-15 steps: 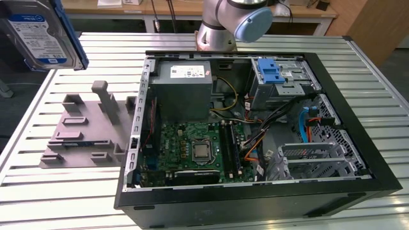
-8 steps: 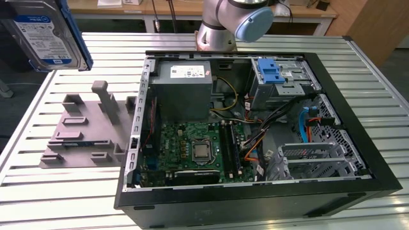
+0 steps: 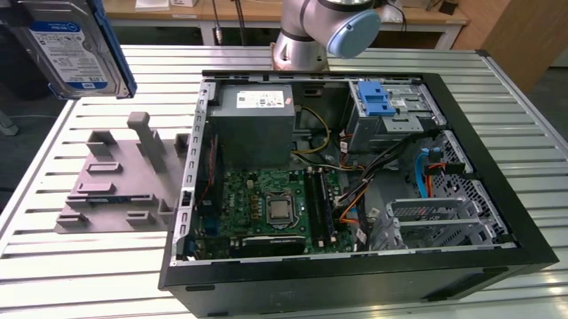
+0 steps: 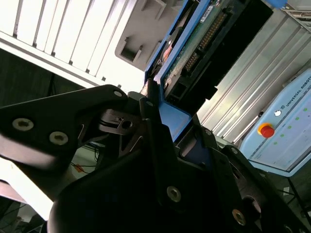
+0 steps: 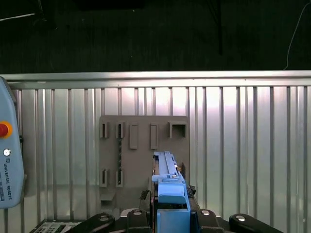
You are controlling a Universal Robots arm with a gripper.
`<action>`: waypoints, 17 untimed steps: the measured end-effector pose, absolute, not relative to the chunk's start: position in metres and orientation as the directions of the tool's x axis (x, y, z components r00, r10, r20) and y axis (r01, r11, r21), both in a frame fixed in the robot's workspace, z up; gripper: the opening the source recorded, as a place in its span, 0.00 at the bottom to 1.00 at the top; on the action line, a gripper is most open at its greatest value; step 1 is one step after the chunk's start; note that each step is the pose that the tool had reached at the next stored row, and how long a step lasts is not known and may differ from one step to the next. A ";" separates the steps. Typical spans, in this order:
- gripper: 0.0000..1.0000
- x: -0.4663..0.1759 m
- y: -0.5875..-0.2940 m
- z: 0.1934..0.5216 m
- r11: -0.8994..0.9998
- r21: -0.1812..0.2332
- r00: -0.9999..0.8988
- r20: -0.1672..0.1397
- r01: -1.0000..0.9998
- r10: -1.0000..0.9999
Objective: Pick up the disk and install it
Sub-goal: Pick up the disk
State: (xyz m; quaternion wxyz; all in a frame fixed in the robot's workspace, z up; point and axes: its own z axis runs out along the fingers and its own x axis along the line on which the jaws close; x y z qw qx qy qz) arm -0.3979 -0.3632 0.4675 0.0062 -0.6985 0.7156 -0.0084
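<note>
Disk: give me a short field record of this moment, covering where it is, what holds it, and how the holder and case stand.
disk: in the air at the exterior view's upper left, label showing
held by: gripper, fingers shut on its blue bracket
holder: grey, on the table at the exterior view's left of the case, no disk in it
case: open, on its side, motherboard showing
install: not yet done; disk is apart from the case
</note>
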 end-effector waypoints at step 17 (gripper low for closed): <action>0.36 -0.383 -0.364 0.473 0.024 -0.019 -0.024 0.003 -1.000 -1.000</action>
